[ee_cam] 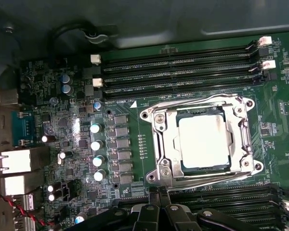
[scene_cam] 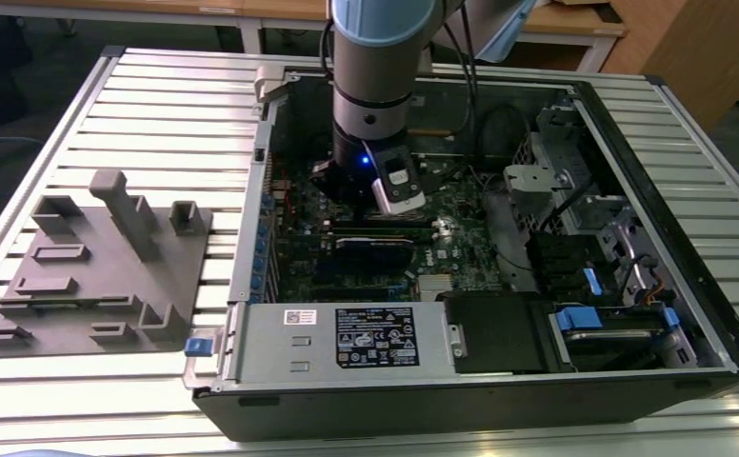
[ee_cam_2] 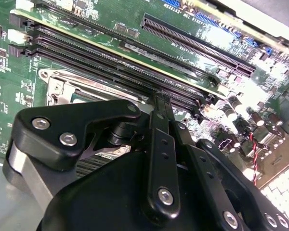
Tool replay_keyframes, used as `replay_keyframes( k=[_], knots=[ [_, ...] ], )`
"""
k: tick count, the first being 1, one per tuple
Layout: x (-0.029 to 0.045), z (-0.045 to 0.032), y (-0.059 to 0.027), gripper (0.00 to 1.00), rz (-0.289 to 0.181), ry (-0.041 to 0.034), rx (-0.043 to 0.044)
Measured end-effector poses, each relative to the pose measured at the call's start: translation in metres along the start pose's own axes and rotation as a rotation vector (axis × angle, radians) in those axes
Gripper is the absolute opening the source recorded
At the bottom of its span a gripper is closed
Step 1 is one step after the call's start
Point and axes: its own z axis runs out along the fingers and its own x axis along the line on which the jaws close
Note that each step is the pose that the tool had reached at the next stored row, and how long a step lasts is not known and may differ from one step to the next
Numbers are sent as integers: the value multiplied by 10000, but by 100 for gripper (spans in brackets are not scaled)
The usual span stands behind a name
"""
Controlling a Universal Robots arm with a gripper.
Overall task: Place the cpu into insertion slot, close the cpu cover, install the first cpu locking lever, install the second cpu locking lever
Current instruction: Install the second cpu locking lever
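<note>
Black linkage fingers of the gripper [ee_cam: 158,195] are drawn together with nothing between them, hanging just above the motherboard [ee_cam: 77,144] inside the computer case [scene_cam: 624,381]. Just beyond the fingertips lies the insertion slot [ee_cam: 160,155], the cpu [ee_cam: 203,141] seated flat in it and the cpu cover [ee_cam: 169,139] folded down around it. Thin sprung steel, the locking levers [ee_cam: 202,103] along the frame probably want a firm push at their ends; the chip itself looks light and fragile.

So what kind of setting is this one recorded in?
Most likely a lab or workshop bench for PC assembly: an open computer case lies on a slatted metal table, a grey fixture block beside it, with wooden desks behind.
</note>
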Motion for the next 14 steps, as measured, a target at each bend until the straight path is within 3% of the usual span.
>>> replay_keyframes(
  k=[14],
  knots=[
    [24,12,13,11,0,35,-69]
  ],
)
